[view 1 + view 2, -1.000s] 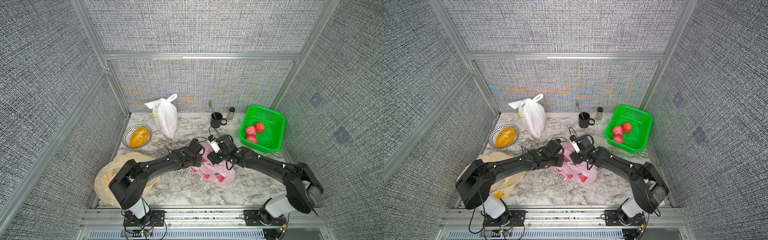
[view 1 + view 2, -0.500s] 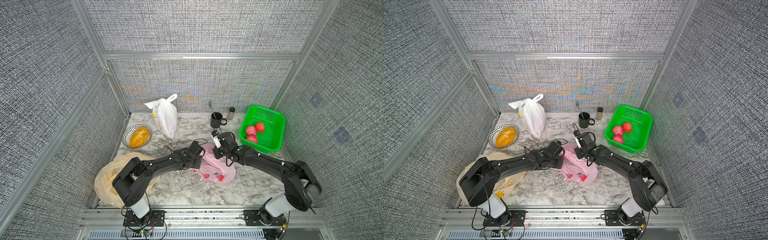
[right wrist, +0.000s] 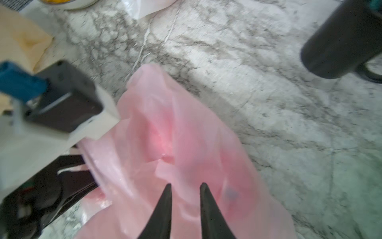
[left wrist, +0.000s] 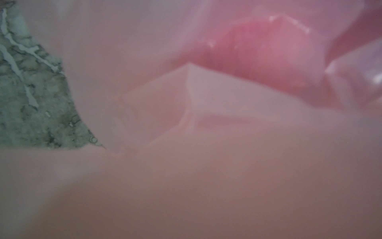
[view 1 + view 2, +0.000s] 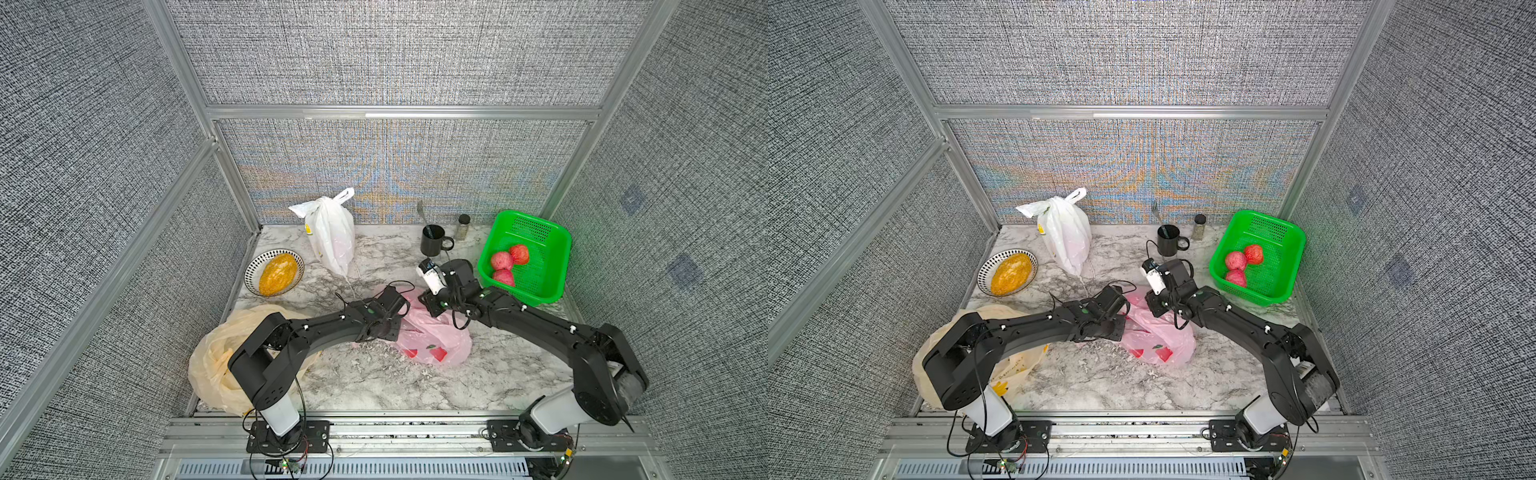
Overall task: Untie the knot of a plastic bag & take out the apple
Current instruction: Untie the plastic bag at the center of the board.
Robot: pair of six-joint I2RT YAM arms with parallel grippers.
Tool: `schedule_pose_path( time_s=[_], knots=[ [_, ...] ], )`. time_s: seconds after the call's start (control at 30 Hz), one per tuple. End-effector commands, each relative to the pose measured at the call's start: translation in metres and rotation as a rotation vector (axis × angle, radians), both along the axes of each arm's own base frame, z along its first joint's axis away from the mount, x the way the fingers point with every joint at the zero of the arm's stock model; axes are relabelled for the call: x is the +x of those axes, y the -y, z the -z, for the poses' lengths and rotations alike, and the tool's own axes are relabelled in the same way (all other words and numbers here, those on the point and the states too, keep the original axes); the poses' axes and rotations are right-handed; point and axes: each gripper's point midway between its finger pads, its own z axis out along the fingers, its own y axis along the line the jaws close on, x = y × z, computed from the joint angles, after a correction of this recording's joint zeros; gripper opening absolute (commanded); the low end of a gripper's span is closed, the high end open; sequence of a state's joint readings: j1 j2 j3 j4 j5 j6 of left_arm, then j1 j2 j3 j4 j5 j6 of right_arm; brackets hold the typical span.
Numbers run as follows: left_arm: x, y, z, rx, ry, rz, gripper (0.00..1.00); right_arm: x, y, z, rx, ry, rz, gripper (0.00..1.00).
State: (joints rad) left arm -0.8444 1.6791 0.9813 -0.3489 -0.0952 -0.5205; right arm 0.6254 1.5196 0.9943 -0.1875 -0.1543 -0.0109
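Both arms meet at the pink bag (image 5: 432, 336), mid-frame; the knot is not visible.
The left gripper (image 5: 395, 326) is buried in the bag's left edge, likely anchoring the film. Its wrist view is smothered in pink, so the claw's state cannot be told, yet it shows a red round shape, probably the apple (image 4: 268, 51). In the right wrist view the right gripper (image 3: 186, 186) has its prongs slightly apart, clamping nothing. The green basket (image 5: 536, 226) sits upper right.

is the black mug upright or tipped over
Upright: the black mug stands on its base, mouth up, with a fork standing in it.
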Motion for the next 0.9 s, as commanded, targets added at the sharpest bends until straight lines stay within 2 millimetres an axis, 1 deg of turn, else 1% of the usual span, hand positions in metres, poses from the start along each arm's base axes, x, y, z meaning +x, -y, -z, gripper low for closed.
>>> schedule_pose_path(
  time_s=[0.0, 0.13, 0.23, 0.33, 0.43, 0.5, 0.53, 0.57, 0.6, 0.67, 0.7, 0.77, 0.8, 0.87],
  knots=[
    [0.002, 0.002, -0.001, -0.004, 0.009, 0.009, 0.33, -0.028, -0.012, 0.012, -0.02, -0.048, -0.109, 0.38],
    [0.002, 0.003, -0.002, -0.006, 0.009, 0.014, 0.33, -0.032, -0.013, 0.023, -0.084, -0.02, -0.083, 0.6],
    [0.002, 0.003, -0.004, -0.009, 0.014, 0.016, 0.32, -0.031, -0.006, 0.034, -0.158, 0.016, -0.036, 0.7],
    [0.002, 0.003, -0.005, -0.013, 0.015, 0.015, 0.32, -0.025, -0.003, 0.043, -0.198, 0.038, 0.004, 0.72],
    [0.002, 0.003, -0.005, -0.014, 0.015, 0.014, 0.32, -0.015, 0.0, 0.051, -0.212, 0.071, 0.055, 0.71],
    [0.003, 0.003, -0.006, -0.016, 0.018, 0.012, 0.32, -0.01, 0.0, 0.054, -0.228, 0.097, 0.078, 0.68],
    [0.002, 0.002, -0.006, -0.016, 0.017, 0.011, 0.32, -0.006, 0.002, 0.054, -0.239, 0.111, 0.099, 0.65],
    [0.002, 0.003, -0.007, -0.017, 0.019, 0.011, 0.32, -0.003, 0.005, 0.054, -0.25, 0.121, 0.12, 0.59],
    [0.002, 0.002, -0.007, -0.016, 0.019, 0.01, 0.32, -0.002, 0.008, 0.053, -0.257, 0.13, 0.138, 0.5],
    [0.002, 0.001, -0.007, -0.016, 0.02, 0.01, 0.32, 0.001, 0.014, 0.047, -0.265, 0.154, 0.17, 0.29],
    [0.002, 0.001, -0.007, -0.015, 0.019, 0.01, 0.32, 0.001, 0.016, 0.043, -0.264, 0.163, 0.179, 0.23],
    [0.001, 0.0, -0.005, -0.011, 0.015, 0.012, 0.31, 0.002, 0.02, 0.032, -0.254, 0.18, 0.197, 0.06],
    [0.001, 0.0, -0.003, -0.009, 0.012, 0.012, 0.31, 0.003, 0.021, 0.027, -0.246, 0.186, 0.203, 0.0],
    [0.0, 0.001, -0.001, -0.004, 0.004, 0.017, 0.3, 0.005, 0.022, 0.014, -0.219, 0.194, 0.22, 0.0]
  ],
)
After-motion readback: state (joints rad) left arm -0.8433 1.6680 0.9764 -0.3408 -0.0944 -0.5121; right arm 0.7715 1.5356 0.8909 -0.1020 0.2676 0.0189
